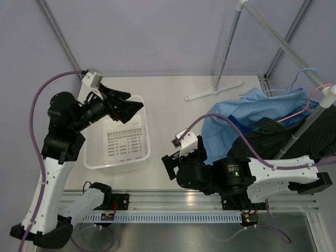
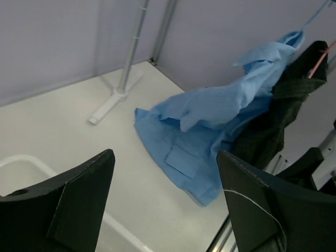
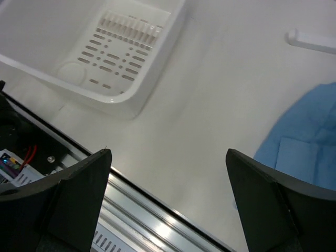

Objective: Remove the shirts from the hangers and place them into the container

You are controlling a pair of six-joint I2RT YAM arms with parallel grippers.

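1. The blue shirt (image 1: 247, 113) is drooping onto the table (image 1: 173, 118); the black shirt (image 1: 270, 137) is hanging beside it; the container (image 1: 118, 167) is sitting well apart.
2. The left gripper (image 1: 128, 107) and the right gripper (image 1: 169, 167) are gaping wide, holding nothing.
3. Both shirts are looking soft and floppy; pinching a thick fold seems best.

A white tabletop (image 1: 173, 115) carries a white clothes rack. Its upright pole (image 1: 227, 47) rises from a flat foot (image 1: 212, 90) at the far side and joins a slanting top bar (image 1: 278, 42). An aluminium rail (image 1: 152, 200) runs along the near edge, and pale lilac walls (image 1: 147, 31) stand behind.
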